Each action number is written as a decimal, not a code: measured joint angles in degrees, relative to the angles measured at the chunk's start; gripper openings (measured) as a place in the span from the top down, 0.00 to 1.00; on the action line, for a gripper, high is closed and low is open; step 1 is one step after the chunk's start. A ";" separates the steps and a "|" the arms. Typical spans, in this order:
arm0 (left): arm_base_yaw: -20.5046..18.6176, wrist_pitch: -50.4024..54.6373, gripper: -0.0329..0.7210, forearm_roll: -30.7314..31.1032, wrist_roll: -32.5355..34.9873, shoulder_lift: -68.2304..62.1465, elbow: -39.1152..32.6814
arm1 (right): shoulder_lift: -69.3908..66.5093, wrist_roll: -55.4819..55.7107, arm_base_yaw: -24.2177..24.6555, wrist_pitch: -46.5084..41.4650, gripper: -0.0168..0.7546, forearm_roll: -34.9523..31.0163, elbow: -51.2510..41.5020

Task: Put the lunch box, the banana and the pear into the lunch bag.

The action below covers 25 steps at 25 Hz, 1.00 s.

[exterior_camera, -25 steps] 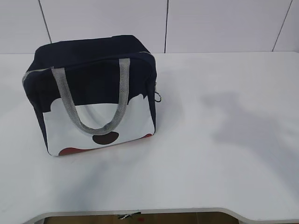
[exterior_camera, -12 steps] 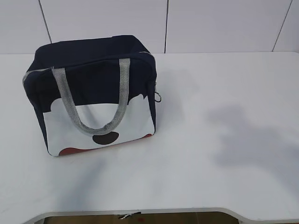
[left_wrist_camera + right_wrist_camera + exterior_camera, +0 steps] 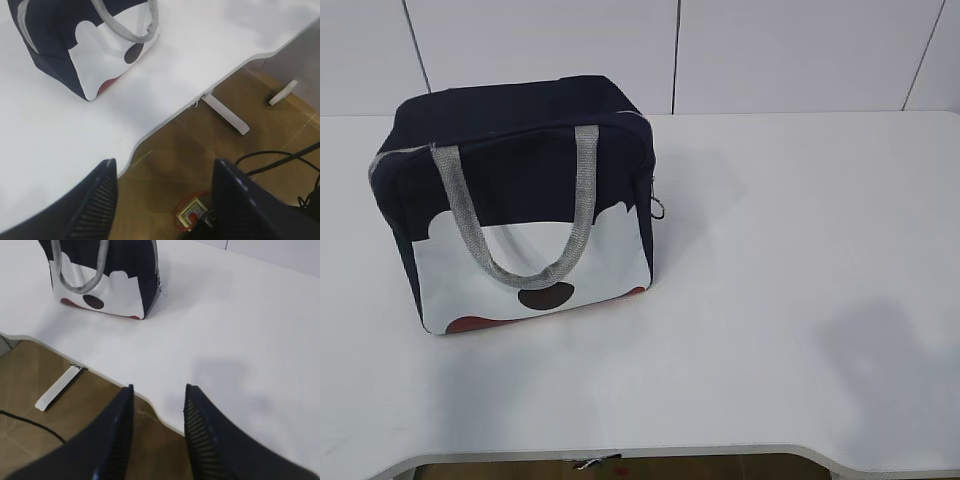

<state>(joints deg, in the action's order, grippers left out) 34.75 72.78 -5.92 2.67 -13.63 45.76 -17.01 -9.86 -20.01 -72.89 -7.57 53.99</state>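
The navy lunch bag (image 3: 520,200) stands upright at the table's left, zipped, its grey handle hanging over the white front panel; it also shows in the left wrist view as the lunch bag (image 3: 85,45) and in the right wrist view as the lunch bag (image 3: 107,277). Lunch box, banana and pear are out of view. My left gripper (image 3: 162,167) hangs open and empty over the table's front edge, well away from the bag. My right gripper (image 3: 157,390) is also open and empty at the front edge. Neither arm shows in the exterior view.
The white table (image 3: 790,250) carries only the bag, with a shadow on its right front part. Below the front edge lie a wooden floor, a table foot (image 3: 227,112), black cables (image 3: 280,160) and a floor socket (image 3: 192,215).
The shadow on the right of the table has slid toward the front right corner. The bag has not moved.
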 joint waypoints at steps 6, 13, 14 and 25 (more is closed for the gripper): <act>0.00 0.00 0.36 0.20 0.09 5.31 -7.15 | 10.88 0.00 0.00 1.54 0.59 -0.97 -12.57; 0.00 0.00 0.36 0.36 0.09 11.63 -13.05 | 17.86 1.10 0.00 8.06 0.60 4.23 -23.24; 0.00 0.00 0.36 0.78 0.09 12.38 -13.49 | 17.86 1.61 0.00 8.06 0.61 4.96 -23.59; 0.00 -7.61 0.38 4.21 0.28 13.01 -15.94 | 17.91 3.46 0.00 7.59 0.67 6.99 -25.03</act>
<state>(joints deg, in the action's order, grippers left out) 34.75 65.17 -1.71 2.95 -0.62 29.82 0.89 -6.40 -20.01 -65.30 -0.58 28.97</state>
